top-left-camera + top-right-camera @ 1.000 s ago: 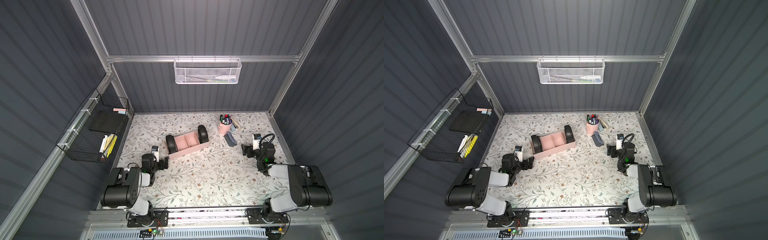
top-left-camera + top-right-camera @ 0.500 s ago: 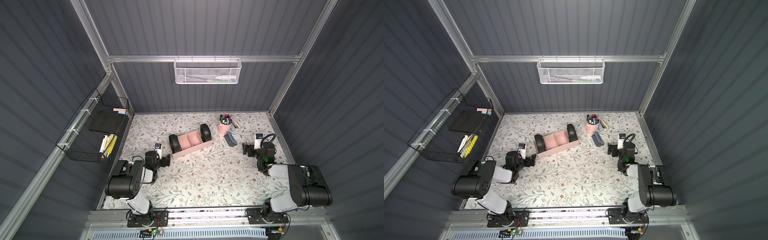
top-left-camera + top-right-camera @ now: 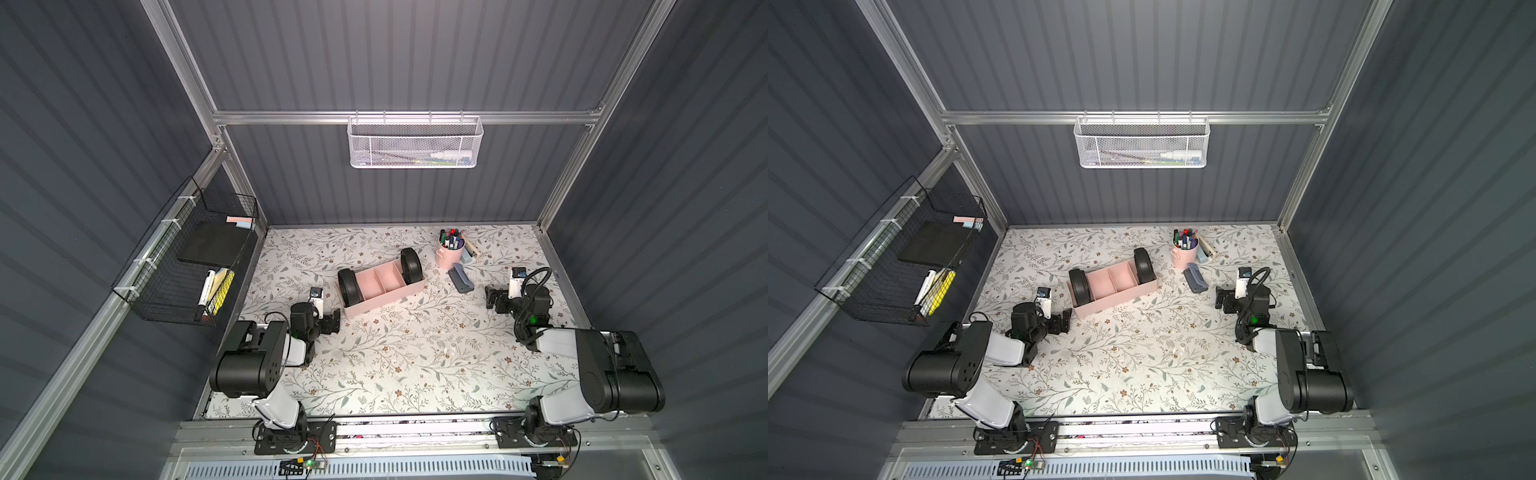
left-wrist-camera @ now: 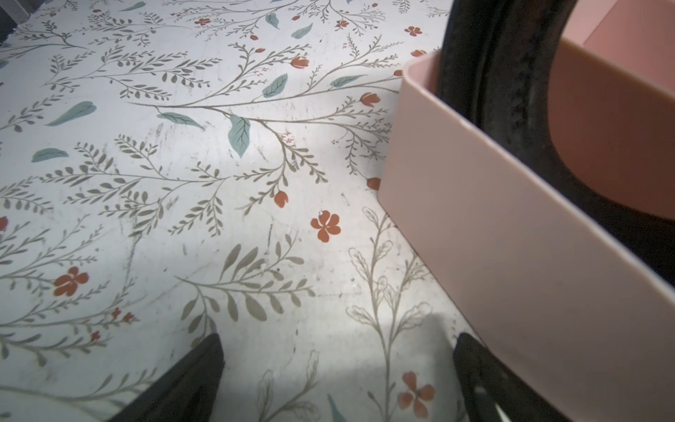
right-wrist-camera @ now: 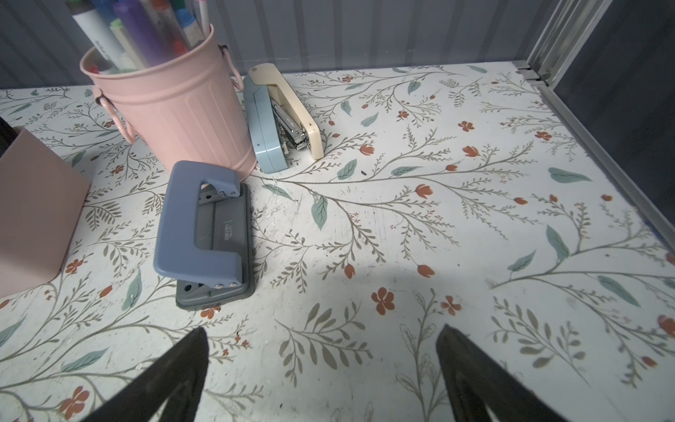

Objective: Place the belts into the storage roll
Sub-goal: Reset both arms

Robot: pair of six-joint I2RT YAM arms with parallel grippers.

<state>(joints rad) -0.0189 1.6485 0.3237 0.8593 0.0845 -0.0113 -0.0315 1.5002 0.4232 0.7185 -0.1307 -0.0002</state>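
The storage roll [image 3: 384,291] [image 3: 1115,296], a long pale pink tray, lies slanted mid-table in both top views. One coiled black belt [image 3: 348,286] [image 3: 1079,286] stands in its left end compartment, another belt [image 3: 411,266] [image 3: 1143,265] in its right end compartment. My left gripper [image 3: 332,326] [image 3: 1064,324] is open and empty, low beside the tray's left front corner. In the left wrist view the gripper [image 4: 338,350] faces the tray wall [image 4: 511,237] and the belt coil [image 4: 493,73]. My right gripper [image 3: 492,299] [image 5: 321,339] is open and empty over bare table, right of the tray.
A pink cup of markers [image 3: 449,253] [image 5: 175,102] stands behind the tray's right end. Next to it lie a blue hole punch [image 3: 461,279] [image 5: 204,234] and a stapler [image 5: 281,117]. A black wire basket [image 3: 187,266] hangs on the left wall, a white mesh basket [image 3: 413,143] on the back.
My left arm has shifted a little to the right and refolded, its gripper staying by the tray's left end. The tray sits slightly further right. The right arm has barely moved.
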